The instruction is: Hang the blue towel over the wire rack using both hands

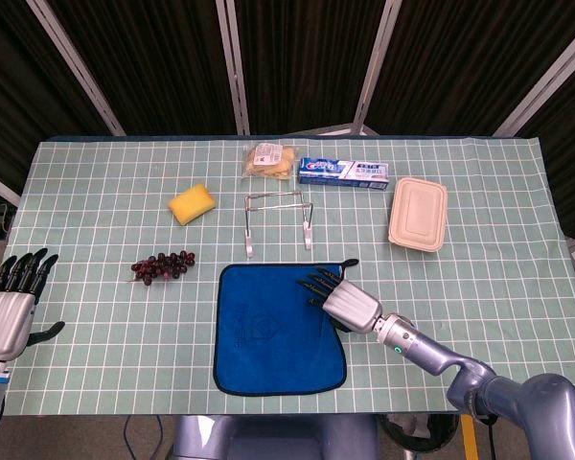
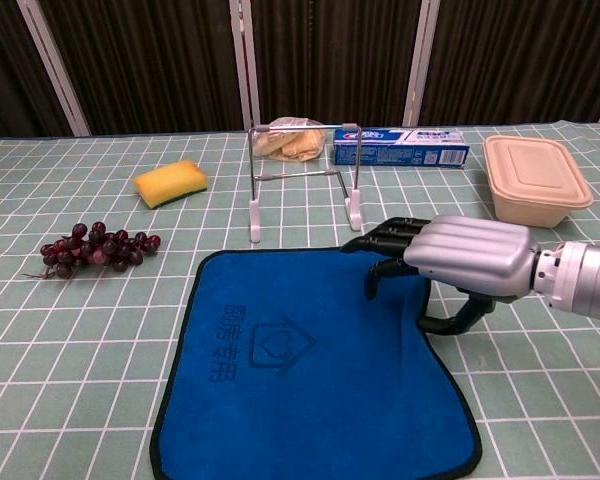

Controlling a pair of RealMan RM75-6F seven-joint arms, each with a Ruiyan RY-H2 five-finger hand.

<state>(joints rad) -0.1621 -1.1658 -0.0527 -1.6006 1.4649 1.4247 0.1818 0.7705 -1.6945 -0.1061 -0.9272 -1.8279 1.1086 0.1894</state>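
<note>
Lying flat at the table's near edge, the blue towel point(image 1: 281, 328) sat just in front of the wire rack point(image 1: 278, 221). The right hand point(image 2: 460, 258) curled onto its far right corner; the left hand point(image 1: 8, 311), fingers spread, hung well apart.

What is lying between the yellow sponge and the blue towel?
Nothing: in the head view only bare checked cloth separates the yellow sponge from the blue towel.

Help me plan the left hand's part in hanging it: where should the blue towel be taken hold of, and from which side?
Probably the far-left corner of the blue towel, approached from its left edge. It lies flat, the right robot hand is at the far-right corner, and the wire rack stands just beyond.
</note>
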